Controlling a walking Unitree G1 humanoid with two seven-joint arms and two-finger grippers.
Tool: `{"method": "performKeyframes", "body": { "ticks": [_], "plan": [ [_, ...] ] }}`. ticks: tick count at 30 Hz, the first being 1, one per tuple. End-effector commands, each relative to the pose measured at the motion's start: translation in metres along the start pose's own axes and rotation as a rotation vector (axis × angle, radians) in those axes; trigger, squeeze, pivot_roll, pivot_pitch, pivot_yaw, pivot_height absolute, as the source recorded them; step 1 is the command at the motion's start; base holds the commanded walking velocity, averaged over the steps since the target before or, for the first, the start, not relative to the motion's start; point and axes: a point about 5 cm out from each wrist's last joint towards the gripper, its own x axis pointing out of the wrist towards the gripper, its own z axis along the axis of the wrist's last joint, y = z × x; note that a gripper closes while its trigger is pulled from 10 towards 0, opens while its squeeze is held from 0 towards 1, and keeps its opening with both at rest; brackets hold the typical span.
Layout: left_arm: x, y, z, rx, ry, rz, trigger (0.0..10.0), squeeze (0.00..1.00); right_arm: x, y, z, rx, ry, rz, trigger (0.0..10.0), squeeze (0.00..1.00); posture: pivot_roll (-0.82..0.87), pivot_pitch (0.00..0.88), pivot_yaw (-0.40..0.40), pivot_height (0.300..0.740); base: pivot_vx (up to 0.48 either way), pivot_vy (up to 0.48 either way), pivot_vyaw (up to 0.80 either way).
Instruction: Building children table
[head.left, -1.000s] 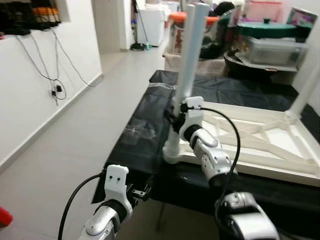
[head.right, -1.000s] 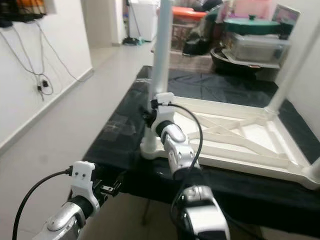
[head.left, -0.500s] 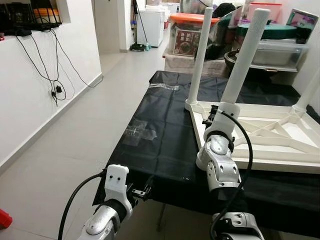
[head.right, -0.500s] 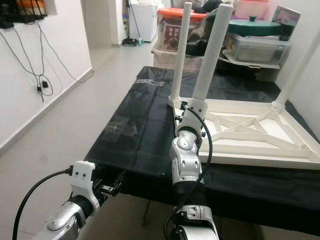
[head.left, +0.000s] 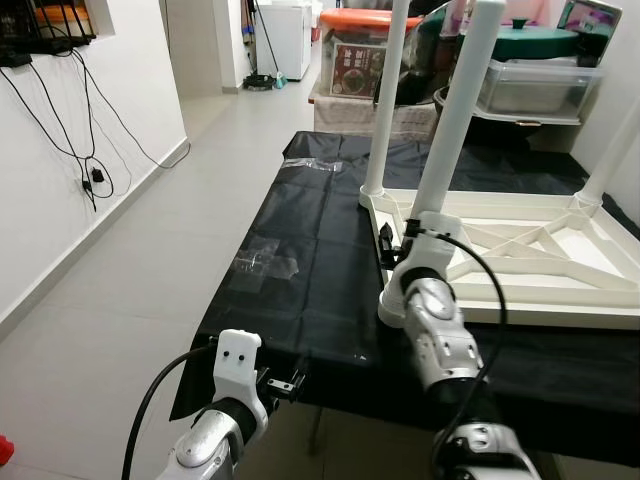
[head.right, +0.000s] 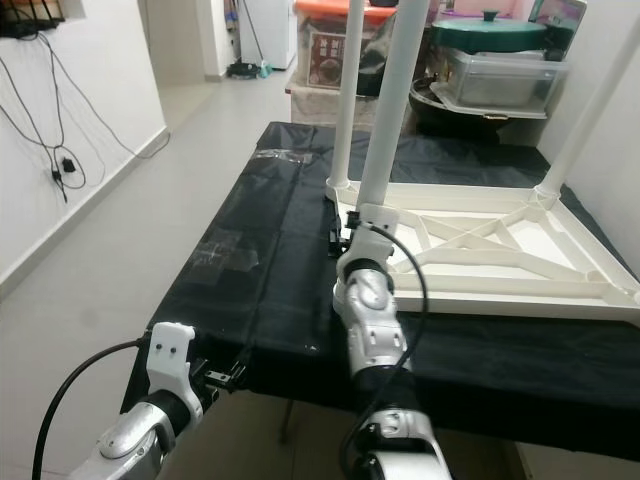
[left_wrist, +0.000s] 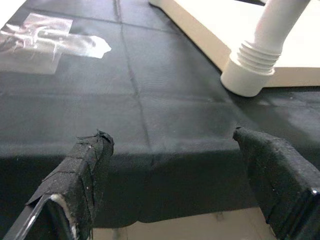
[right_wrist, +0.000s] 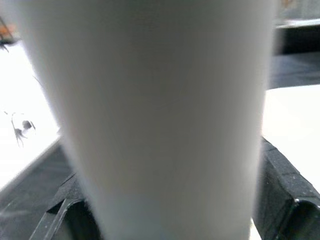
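A white children's table (head.left: 540, 312) lies upside down on a black-covered tabletop (head.left: 300, 250), its legs pointing up. My right gripper (head.left: 393, 240) is open around the near left leg (head.left: 455, 120) just above its base. In the right wrist view that leg (right_wrist: 165, 100) runs between the black fingers (right_wrist: 285, 185). A second leg (head.left: 385, 100) stands behind it at the far left corner. My left gripper (head.left: 288, 384) hangs open at the tabletop's front edge, holding nothing; its fingers (left_wrist: 82, 165) face the threaded base of the leg (left_wrist: 250, 75).
A clear tape patch (head.left: 265, 262) is stuck on the black cover. Storage boxes and a lidded pot (head.left: 525, 85) crowd the space behind the tabletop. A white wall with hanging cables (head.left: 90, 170) bounds open tiled floor (head.left: 130, 300) on the left.
The camera has shifted. The white table has swung to the right on the black cover, with my right gripper staying around the near left leg. My left arm has stayed put.
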Motion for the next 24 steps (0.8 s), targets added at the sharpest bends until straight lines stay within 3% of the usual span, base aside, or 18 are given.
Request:
{"method": "performKeyframes", "body": {
  "ticks": [1, 3, 4, 5, 6, 7, 8, 9, 11, 14, 16, 24],
  "plan": [
    [0.001, -0.004, 0.002, 0.028, -0.025, -0.036, 10.0, 0.0, 0.006, -0.001, 0.004, 0.027, 0.031, 0.206, 10.0, 0.0, 0.16, 0.0, -0.043, 0.74, 0.0, 0.0, 0.0],
    [0.001, -0.004, 0.002, 0.028, -0.025, -0.036, 10.0, 0.0, 0.006, -0.001, 0.004, 0.027, 0.031, 0.206, 10.0, 0.0, 0.16, 0.0, -0.043, 0.74, 0.0, 0.0, 0.0],
    [0.0, -0.008, 0.005, 0.048, -0.055, -0.065, 10.0, 0.0, 0.007, -0.002, 0.007, 0.036, 0.05, 0.319, 10.0, 0.0, 0.16, 0.0, -0.043, 0.74, 0.0, 0.0, 0.0],
    [0.0, -0.008, 0.005, 0.048, -0.055, -0.065, 10.0, 0.0, 0.007, -0.002, 0.007, 0.036, 0.05, 0.319, 10.0, 0.0, 0.16, 0.0, -0.043, 0.74, 0.0, 0.0, 0.0],
    [-0.002, -0.011, 0.008, 0.067, -0.082, -0.084, 10.0, 0.0, 0.008, 0.001, 0.009, 0.033, 0.067, 0.424, 10.0, 0.0, 0.17, 0.0, -0.044, 0.74, 0.0, 0.0, 0.0],
    [-0.002, -0.011, 0.008, 0.067, -0.082, -0.084, 10.0, 0.0, 0.008, 0.001, 0.009, 0.033, 0.067, 0.424, 10.0, 0.0, 0.17, 0.0, -0.044, 0.74, 0.0, 0.0, 0.0],
    [-0.004, -0.014, 0.011, 0.086, -0.11, -0.108, 10.0, 0.0, 0.007, 0.007, 0.011, 0.029, 0.086, 0.536, 10.0, 0.0, 0.17, 0.0, -0.047, 0.74, 0.0, 0.0, 0.0],
    [-0.004, -0.014, 0.011, 0.086, -0.11, -0.108, 10.0, 0.0, 0.007, 0.007, 0.011, 0.029, 0.086, 0.536, 10.0, 0.0, 0.17, 0.0, -0.047, 0.74, 0.0, 0.0, 0.0],
    [-0.008, -0.018, 0.015, 0.123, -0.145, -0.129, 10.0, 0.0, 0.005, 0.018, 0.01, -0.003, 0.145, 0.738, 10.0, 0.0, 0.18, 0.0, -0.053, 0.74, 0.0, 0.0, 0.0],
    [-0.01, -0.019, 0.016, 0.134, -0.155, -0.132, 10.0, 0.0, 0.004, 0.021, 0.009, -0.01, 0.167, 0.803, 10.0, 0.0, 0.18, 0.0, -0.054, 0.74, 0.0, 0.0, 0.0],
    [-0.014, -0.025, 0.018, 0.158, -0.176, -0.152, 10.0, 0.0, 0.0, 0.029, 0.003, -0.037, 0.229, 0.949, 10.0, 0.0, 0.19, 0.0, -0.059, 0.74, 0.0, 0.0, 0.0],
    [-0.015, -0.027, 0.017, 0.171, -0.185, -0.165, 10.0, 0.0, 0.0, 0.039, -0.004, -0.036, 0.262, 1.025, 10.0, 0.0, 0.19, 0.0, -0.058, 0.74, 0.0, 0.0, 0.0]
  ]
}}
